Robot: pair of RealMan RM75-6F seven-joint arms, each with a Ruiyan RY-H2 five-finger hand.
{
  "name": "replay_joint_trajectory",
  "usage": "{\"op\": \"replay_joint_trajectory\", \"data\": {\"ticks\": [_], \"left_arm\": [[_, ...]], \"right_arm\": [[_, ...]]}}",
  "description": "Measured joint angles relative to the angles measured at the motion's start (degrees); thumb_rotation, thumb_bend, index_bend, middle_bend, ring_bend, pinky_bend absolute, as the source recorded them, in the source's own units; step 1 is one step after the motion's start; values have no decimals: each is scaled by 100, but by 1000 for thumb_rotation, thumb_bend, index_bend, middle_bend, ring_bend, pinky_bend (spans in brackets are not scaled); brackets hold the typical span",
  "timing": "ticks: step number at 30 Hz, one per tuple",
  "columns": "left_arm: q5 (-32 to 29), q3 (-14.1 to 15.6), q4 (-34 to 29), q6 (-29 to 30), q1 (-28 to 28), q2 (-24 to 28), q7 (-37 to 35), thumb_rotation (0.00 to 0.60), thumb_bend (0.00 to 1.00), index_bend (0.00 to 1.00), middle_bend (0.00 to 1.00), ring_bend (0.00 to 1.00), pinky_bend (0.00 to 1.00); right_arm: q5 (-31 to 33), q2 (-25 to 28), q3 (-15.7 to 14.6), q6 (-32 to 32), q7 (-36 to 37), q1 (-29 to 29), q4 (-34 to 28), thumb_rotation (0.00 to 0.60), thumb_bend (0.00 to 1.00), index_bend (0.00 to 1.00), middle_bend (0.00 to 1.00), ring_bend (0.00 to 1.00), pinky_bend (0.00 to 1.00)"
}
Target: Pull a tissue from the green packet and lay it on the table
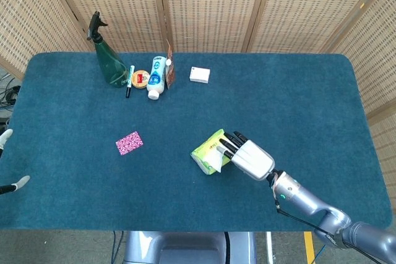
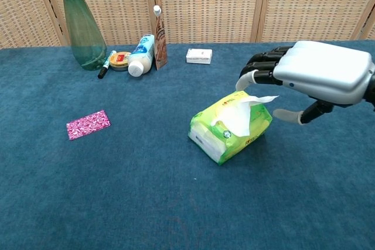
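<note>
Soft green plastic tissue packet (image 2: 231, 126) lies mid-table on blue cloth-covered table (image 1: 297, 97), white tissue (image 2: 241, 112) sticking up from its slot. Right hand (image 2: 310, 74) hovers just above packet's far end, fingers (image 2: 258, 68) spread and curved down, holding nothing; contact with tissue not evident. Left hand (image 1: 9, 165) at table's left edge, barely visible, apparently spread. Judged early stage: reach made; pinch, pull, laying down all left.
</note>
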Motion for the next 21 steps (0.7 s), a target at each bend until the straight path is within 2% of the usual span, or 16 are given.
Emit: {"op": "replay_joint_trajectory", "data": {"ticks": [9, 12, 16, 21], "left_arm": [[-10, -1, 15, -12, -5, 16, -54, 600, 0, 0, 0, 0, 0], [-5, 0, 13, -7, -3, 22, -71, 600, 0, 0, 0, 0, 0], [-7, 1, 18, -14, -6, 28, -88, 600, 0, 0, 0, 0, 0], [-7, 3, 23, -9, -5, 27, -100, 600, 0, 0, 0, 0, 0]], "right_arm": [[340, -261, 85, -384, -410, 228, -28, 600, 515, 433, 425, 336, 354], [401, -358, 83, -400, -491, 281, 42, 600, 525, 528, 514, 415, 444], [399, -447, 60, -287, -415, 308, 147, 600, 586, 627, 604, 494, 515], [276, -579, 34, 144, -135, 339, 366, 600, 620, 644, 620, 507, 533]]}}
